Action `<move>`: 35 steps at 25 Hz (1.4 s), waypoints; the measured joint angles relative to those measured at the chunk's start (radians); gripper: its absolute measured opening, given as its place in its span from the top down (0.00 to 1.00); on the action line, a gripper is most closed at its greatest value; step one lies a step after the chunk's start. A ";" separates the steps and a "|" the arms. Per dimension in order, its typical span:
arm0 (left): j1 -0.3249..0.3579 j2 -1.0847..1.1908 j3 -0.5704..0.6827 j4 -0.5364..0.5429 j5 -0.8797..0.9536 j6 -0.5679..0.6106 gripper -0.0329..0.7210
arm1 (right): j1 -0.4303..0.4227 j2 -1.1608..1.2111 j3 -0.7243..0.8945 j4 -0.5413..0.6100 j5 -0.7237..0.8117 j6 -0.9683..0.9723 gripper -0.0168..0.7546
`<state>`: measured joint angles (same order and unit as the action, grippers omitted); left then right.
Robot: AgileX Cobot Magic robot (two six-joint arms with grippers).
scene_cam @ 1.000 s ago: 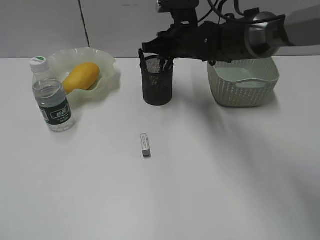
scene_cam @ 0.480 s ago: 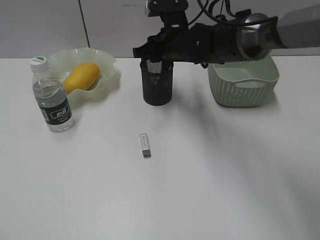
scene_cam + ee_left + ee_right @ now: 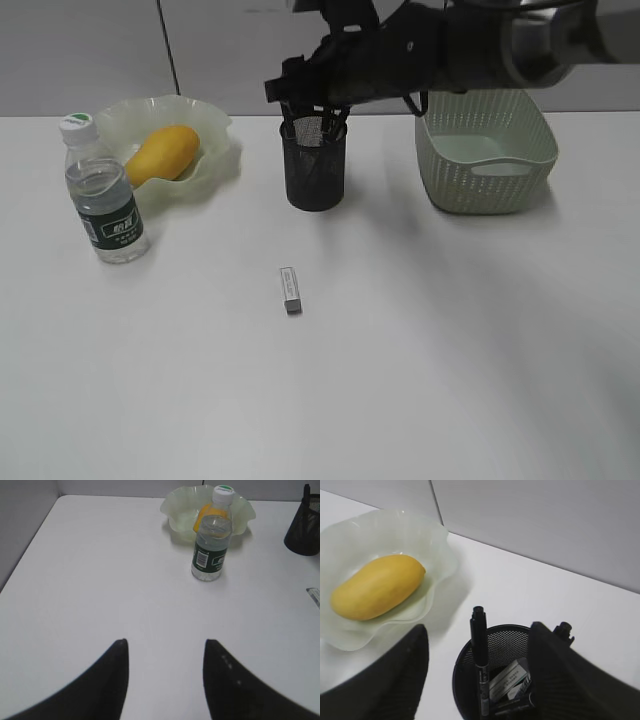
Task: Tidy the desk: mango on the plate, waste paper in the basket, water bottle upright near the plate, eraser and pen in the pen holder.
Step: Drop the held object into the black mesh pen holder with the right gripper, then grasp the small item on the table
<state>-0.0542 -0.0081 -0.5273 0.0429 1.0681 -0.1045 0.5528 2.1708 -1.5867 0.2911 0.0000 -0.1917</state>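
1. The pen holder (image 3: 315, 165) stands upright at the back middle of the white worktop (image 3: 400, 350). In the right wrist view a black pen (image 3: 480, 655) leans upright against its rim, and a small white-sleeved eraser (image 3: 509, 680) lies inside the cup.
2. The right gripper (image 3: 477, 672) hangs just above the pen holder, its jaws spread wide on either side of the cup and clamped on nothing.
3. The mango (image 3: 162, 153) lies in the plate (image 3: 215, 125) at the back left.
4. The water bottle (image 3: 104, 192) stands upright just in front of the plate, cap on.
5. The basket (image 3: 487, 160) sits at the back right, well apart from the pen holder; what is inside cannot be told.
6. A second small grey-white eraser (image 3: 290, 290) lies flat on the worktop, in front of the pen holder.
7. The left gripper (image 3: 165, 677) hovers over bare worktop, near the bottle's side, jaws apart and empty.
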 joint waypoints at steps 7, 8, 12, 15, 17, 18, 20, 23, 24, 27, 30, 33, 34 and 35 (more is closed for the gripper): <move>0.000 0.000 0.000 0.006 0.000 0.000 0.46 | 0.000 -0.171 0.000 -0.006 0.297 0.001 0.29; 0.000 0.000 0.000 0.007 0.000 0.000 0.46 | 0.000 -0.198 -0.001 -0.006 0.358 0.001 0.29; 0.000 0.000 0.000 0.008 0.000 0.000 0.46 | -0.005 -0.288 -0.001 -0.008 0.524 0.027 0.29; 0.000 0.000 0.000 0.008 0.000 0.000 0.46 | -0.029 -0.333 -0.002 -0.022 0.581 0.093 0.29; 0.000 0.000 0.000 0.009 0.000 0.000 0.46 | -0.066 -0.346 -0.002 -0.064 0.622 0.142 0.29; 0.000 0.000 0.000 0.009 0.000 0.000 0.46 | -0.092 -0.351 -0.003 -0.088 0.644 0.165 0.29; 0.000 0.000 0.000 0.009 0.000 0.000 0.46 | -0.149 -0.358 -0.003 -0.135 0.719 0.192 0.29; 0.000 0.000 0.000 0.009 0.000 0.000 0.46 | -0.253 -0.368 -0.003 -0.164 0.834 0.207 0.29; 0.000 0.000 0.000 0.009 0.000 0.000 0.46 | -0.281 -0.370 -0.003 -0.168 0.872 0.210 0.29; 0.000 0.000 0.000 0.009 0.000 0.000 0.46 | -0.365 -0.380 -0.003 -0.176 0.967 0.214 0.29; 0.000 0.000 0.000 0.009 0.000 0.000 0.46 | -0.422 -0.383 -0.003 -0.177 1.046 0.210 0.29; 0.000 0.000 0.000 0.009 0.000 0.000 0.46 | -0.444 -0.383 -0.003 -0.179 1.108 0.192 0.29; 0.000 0.000 0.000 0.009 0.000 0.000 0.46 | -0.445 -0.383 -0.003 -0.179 1.125 0.192 0.29; 0.000 0.000 0.000 0.009 0.000 0.000 0.46 | -0.445 -0.383 -0.003 -0.180 1.140 0.186 0.29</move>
<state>-0.0542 -0.0081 -0.5273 0.0514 1.0681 -0.1045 0.1075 1.7880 -1.5899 0.1115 1.1398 -0.0055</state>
